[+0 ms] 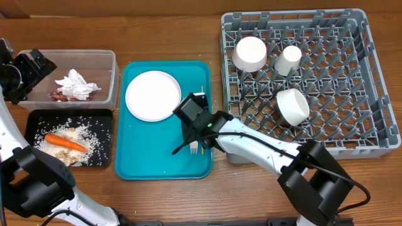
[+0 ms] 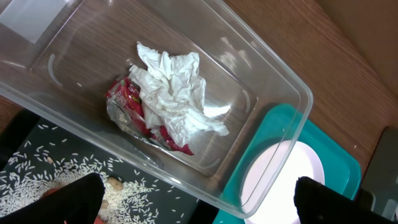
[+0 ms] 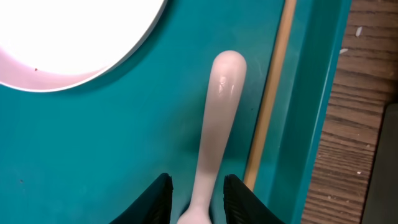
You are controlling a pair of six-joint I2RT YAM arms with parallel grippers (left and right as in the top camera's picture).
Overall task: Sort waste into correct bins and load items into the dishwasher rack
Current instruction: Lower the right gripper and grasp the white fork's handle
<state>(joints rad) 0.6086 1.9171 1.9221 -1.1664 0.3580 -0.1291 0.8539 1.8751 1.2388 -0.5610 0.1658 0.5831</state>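
The right pincer stands partly open astride the handle of the white fork on the teal tray; a gap shows on one side, so nothing looks clamped. The chopstick lies just beside the fork and may crowd the grasp, with the large plate near; all three are left to load. The rack holds a cup and two bowl-like dishes. Waste looks sorted: napkin and wrapper in the clear tub, carrot and rice in the black tray. The left pincer hovers wide open and empty over the tub
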